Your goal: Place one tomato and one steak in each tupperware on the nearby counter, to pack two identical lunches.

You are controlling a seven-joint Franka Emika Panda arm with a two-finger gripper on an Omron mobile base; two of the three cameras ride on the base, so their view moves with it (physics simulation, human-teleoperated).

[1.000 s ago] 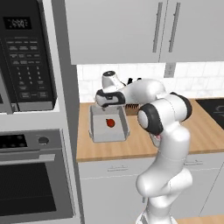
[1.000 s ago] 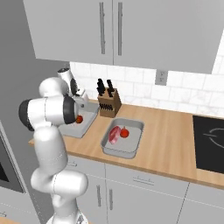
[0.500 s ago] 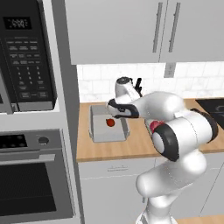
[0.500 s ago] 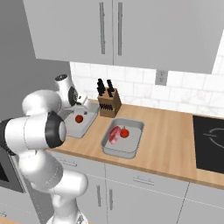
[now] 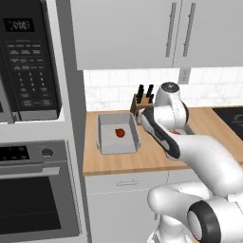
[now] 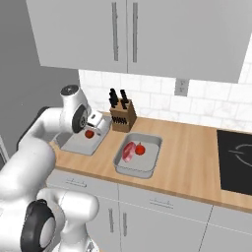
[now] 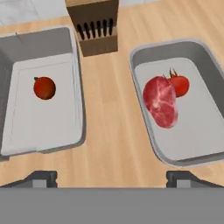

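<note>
Two grey tupperware sit side by side on the wood counter [image 7: 109, 109]. The left tupperware [image 7: 43, 124] [image 5: 113, 143] [image 6: 78, 144] holds one tomato [image 7: 44, 87] [image 5: 120, 133] [image 6: 89, 133]. In the right tupperware [image 7: 197, 129] [image 6: 142, 165] lie a steak [image 7: 160, 101] [image 6: 129, 151] and a second tomato [image 7: 179, 85] [image 6: 141, 149], touching each other. My gripper [image 7: 113, 177] [image 6: 97, 122] [image 5: 141, 116] hovers above the strip of counter between the two containers, open, with nothing between its fingers. In the left base view my arm hides most of the right tupperware.
A wooden knife block [image 7: 94, 26] [image 6: 121, 115] stands against the tiled wall just behind the containers. A black stovetop [image 6: 236, 162] lies at the counter's right end. A microwave [image 5: 28, 61] and oven [image 5: 38, 190] fill the tall unit on the left.
My hand has swung right, from over the left tupperware to above the gap between the two containers. The tomatoes and steak have stayed put.
</note>
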